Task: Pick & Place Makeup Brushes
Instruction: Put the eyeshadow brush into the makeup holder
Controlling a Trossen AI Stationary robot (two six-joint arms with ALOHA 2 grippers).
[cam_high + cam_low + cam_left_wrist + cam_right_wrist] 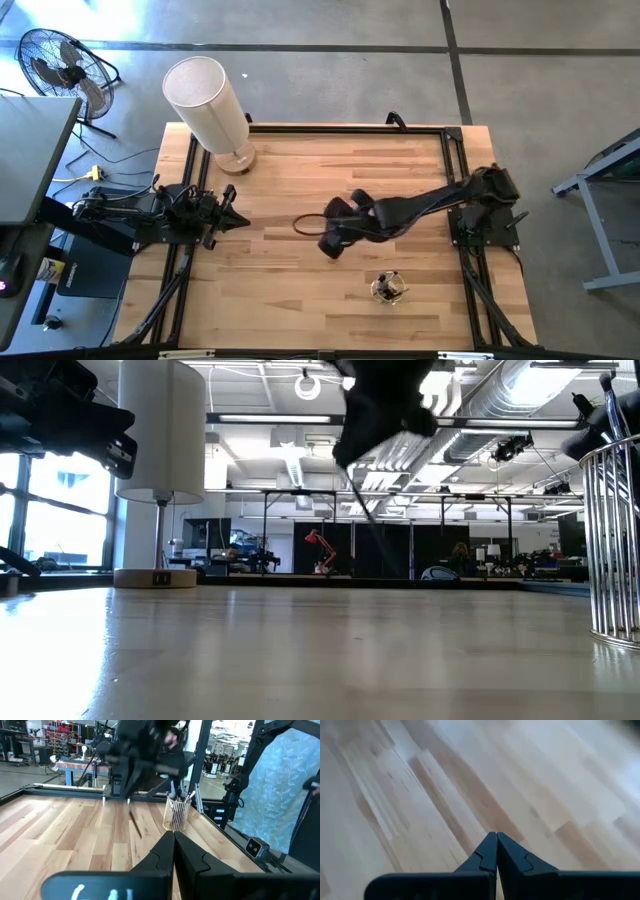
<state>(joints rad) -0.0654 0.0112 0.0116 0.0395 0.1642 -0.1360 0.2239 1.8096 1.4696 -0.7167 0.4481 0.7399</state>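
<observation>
My right gripper (pixel 330 242) hovers over the middle of the table, shut, with one thin dark makeup brush (pixel 135 825) slanting down below its fingers. The low view shows that brush (pixel 365 505) as a thin dark line under the gripper (pixel 345 455). From above, a thin brown loop shows just left of the gripper. A wire cup (pixel 388 287) stands near the table's near edge with several brushes (pixel 182 796) upright in it. My left gripper (pixel 236 218) waits shut at the table's left side. My right gripper holds the dark makeup brush by its upper end (pixel 129 804), coming from above. The fingers themselves hide the spot where they meet it, and the right wrist view shows only shut fingers (pixel 496 851). The brush hangs tilted below them, lifted clear of the table.
A white cylindrical lamp (pixel 210 100) stands on the table's far left corner, seen also in the low view as a lamp (pixel 160 470) on a thin stem. Black rails (pixel 445 128) frame the table. Bare wood lies between the arms. A fan (pixel 65 65) stands on the floor.
</observation>
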